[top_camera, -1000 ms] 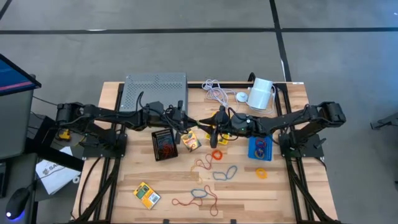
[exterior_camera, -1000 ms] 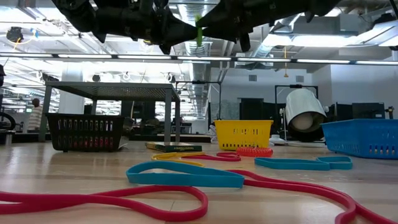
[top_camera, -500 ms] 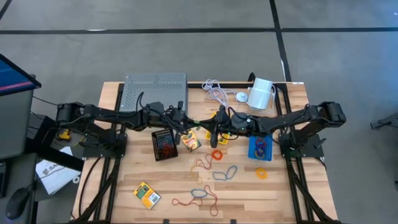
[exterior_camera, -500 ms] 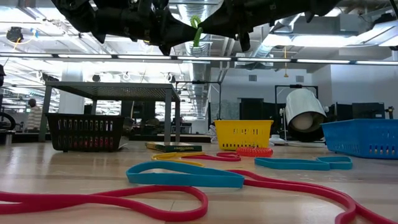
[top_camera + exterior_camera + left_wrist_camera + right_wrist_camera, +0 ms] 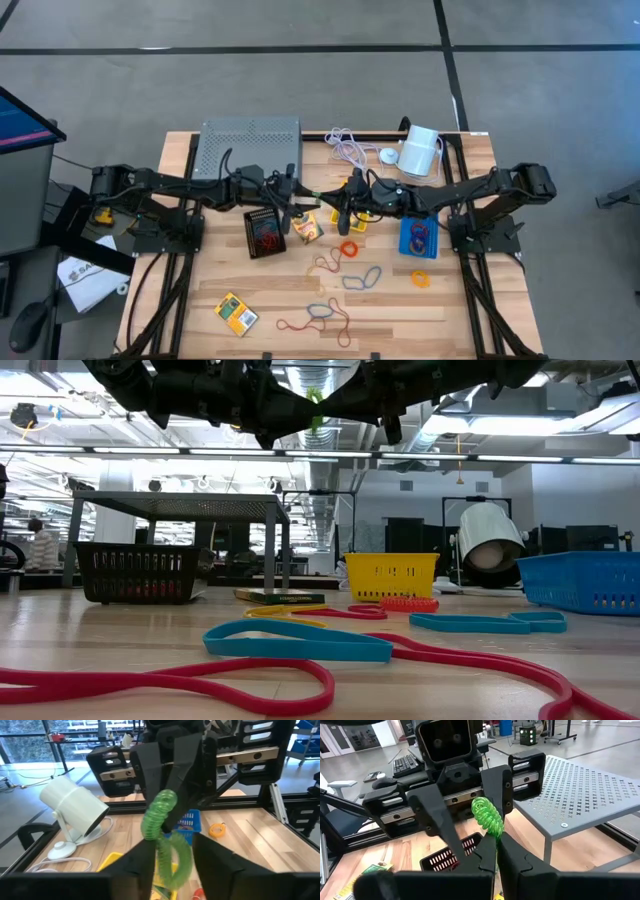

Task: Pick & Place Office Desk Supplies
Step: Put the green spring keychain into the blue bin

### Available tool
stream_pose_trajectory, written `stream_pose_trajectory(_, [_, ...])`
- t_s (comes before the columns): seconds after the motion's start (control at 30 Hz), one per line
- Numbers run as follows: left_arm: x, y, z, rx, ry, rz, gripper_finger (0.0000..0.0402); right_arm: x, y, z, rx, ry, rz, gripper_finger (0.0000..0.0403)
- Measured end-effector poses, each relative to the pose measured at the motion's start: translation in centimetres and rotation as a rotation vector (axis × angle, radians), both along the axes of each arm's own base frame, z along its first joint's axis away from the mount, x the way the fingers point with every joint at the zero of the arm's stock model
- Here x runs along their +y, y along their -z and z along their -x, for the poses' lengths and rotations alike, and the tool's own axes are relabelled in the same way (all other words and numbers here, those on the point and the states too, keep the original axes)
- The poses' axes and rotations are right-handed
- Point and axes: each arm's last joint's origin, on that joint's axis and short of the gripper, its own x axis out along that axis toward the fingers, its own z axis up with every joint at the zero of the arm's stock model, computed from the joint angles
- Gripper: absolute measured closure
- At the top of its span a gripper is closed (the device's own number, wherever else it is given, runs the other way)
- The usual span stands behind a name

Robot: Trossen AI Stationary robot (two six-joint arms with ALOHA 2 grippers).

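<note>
— What has changed above the table's middle?

— The left gripper (image 5: 172, 852) has parted its fingers around the green coiled band (image 5: 162, 827); a second ago they were clamped on it.

— And the other arm?

— The right gripper (image 5: 496, 851) has closed, now pinching the coil (previously its fingers stood apart). Also, a person (image 5: 38, 545) in the background has shifted slightly.

Grey floor (image 5: 300, 90) – ceiling strip lights (image 5: 540, 458)

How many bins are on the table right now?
3: a black bin under the left arm, a yellow bin mid-table mostly covered by the arms from above, and a blue bin beneath the right arm. More could be hidden under the arms.
</note>
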Motion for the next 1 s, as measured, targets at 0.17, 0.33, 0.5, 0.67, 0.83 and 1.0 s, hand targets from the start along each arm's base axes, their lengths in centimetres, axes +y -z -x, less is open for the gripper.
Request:
stream_pose_trajectory(0.17, [0.0, -0.3, -0.1, -0.02, -0.003, -0.003, 0.0218, 0.6, 0.2, 0.0, 0.012, -0.031, -0.003, 0.0403])
stream_pose_trajectory(0.33, [0.1, -0.3, 0.0, -0.012, -0.018, -0.003, 0.0202, 0.9, 0.2, 0.0, 0.007, -0.037, -0.005, 0.0403])
stream_pose_trajectory(0.5, [0.1, -0.2, 0.0, -0.006, -0.017, -0.002, 0.0206, 0.9, -0.3, 0.4, 0.004, -0.039, -0.003, 0.0403])
stream_pose_trajectory(0.67, [0.1, -0.3, 0.1, -0.003, -0.014, -0.002, 0.0206, 0.8, -1.0, 1.2, 0.03, -0.028, 0.007, 0.0403])
stream_pose_trajectory(0.83, [-0.2, -0.9, 0.9, 0.016, 0.021, 0.005, 0.021, 0.6, -1.7, 2.8, 0.102, -0.002, 0.018, 0.0403])
stream_pose_trajectory(1.0, [-0.3, -1.9, 2.3, 0.05, 0.021, 0.01, 0.0211, 0.3, -3.3, 5.1, 0.139, 0.021, 0.026, 0.0403])
